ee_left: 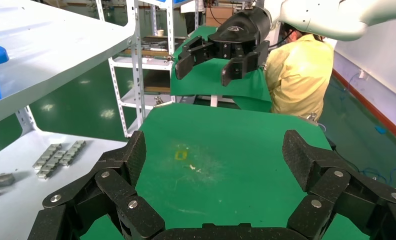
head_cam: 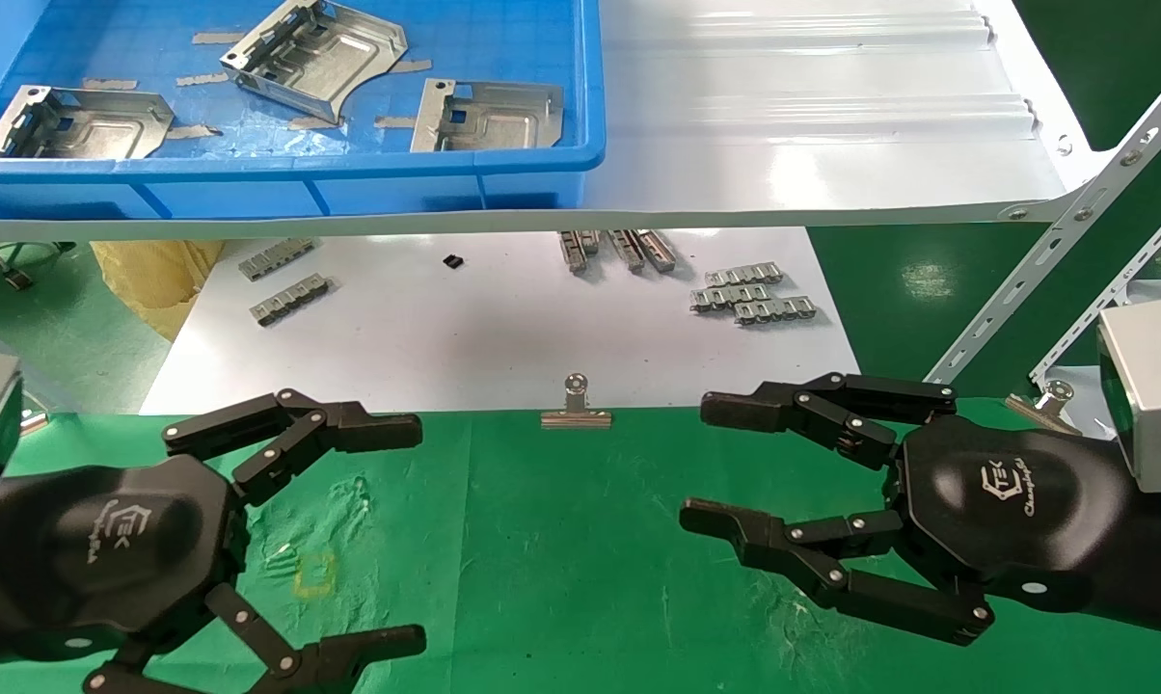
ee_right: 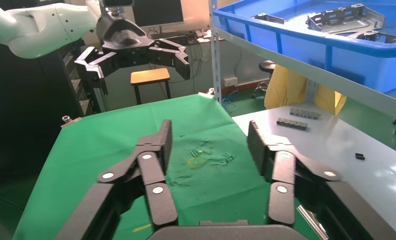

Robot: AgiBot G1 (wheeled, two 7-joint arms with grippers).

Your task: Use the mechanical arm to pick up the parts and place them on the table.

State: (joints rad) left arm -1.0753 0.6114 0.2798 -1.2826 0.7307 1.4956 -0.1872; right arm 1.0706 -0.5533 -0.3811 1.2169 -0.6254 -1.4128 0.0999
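Note:
Three silvery stamped parts lie in a blue bin (head_cam: 542, 154) on the white shelf: one at the left (head_cam: 79, 122), one in the middle (head_cam: 315, 56), one at the right (head_cam: 489, 116). They also show in the right wrist view (ee_right: 345, 19). My left gripper (head_cam: 417, 535) hovers open and empty over the green table (head_cam: 561, 559), near a yellow square mark (head_cam: 313, 574). My right gripper (head_cam: 701, 463) hovers open and empty over the table's right side. In the left wrist view the left gripper (ee_left: 213, 155) is over bare cloth. The right gripper (ee_right: 208, 142) is too.
A silver binder clip (head_cam: 576, 405) holds the cloth's far edge. Small grey toothed strips (head_cam: 754, 294) lie on the white sheet (head_cam: 503, 328) beyond it. The white shelf (head_cam: 812, 116) overhangs that sheet, with slotted metal uprights (head_cam: 1072, 222) at the right. A person in yellow (ee_left: 298, 75) sits beyond the table.

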